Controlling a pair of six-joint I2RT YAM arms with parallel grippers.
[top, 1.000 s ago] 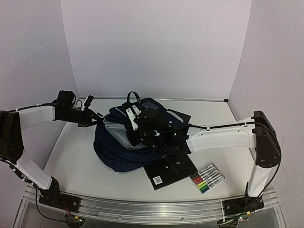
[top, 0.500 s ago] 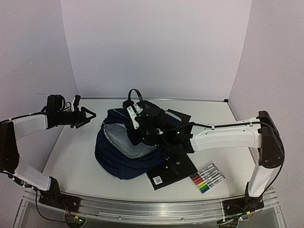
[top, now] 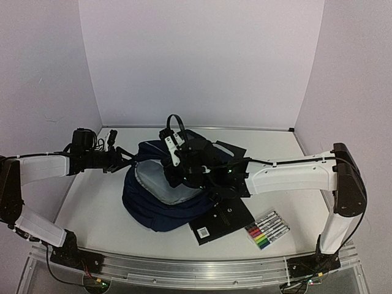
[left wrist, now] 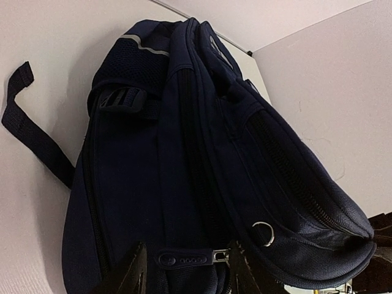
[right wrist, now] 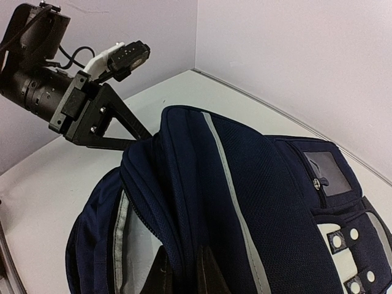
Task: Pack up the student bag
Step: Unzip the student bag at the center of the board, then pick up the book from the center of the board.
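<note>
Pale lilac walls [top: 202, 61] close three sides of a white tabletop [top: 92, 202], smooth and matte, with an aluminium rail along the near edge. Item: student bag [top: 156, 202], navy fabric, lying at mid-table with its mouth gaping toward the left and grey lining [top: 156, 177] showing. Judged soft and slumping, light while unfilled, and unlikely to hold its own shape; the cloth should grip well and not break. Best holds appear to be the rim of the opening, the zip pull [left wrist: 184, 258] and the top handle [top: 174, 122]. Right gripper [right wrist: 182, 269]: jaws pressed together on a fold of the bag's rim, lifting it. Left gripper [top: 122, 159]: at the bag's left side, jaws spread either side of the zip pull and holding nothing. Also present: black notebook [top: 223, 223], partly under the bag's near edge; set of coloured markers [top: 267, 229], just right of it.
</note>
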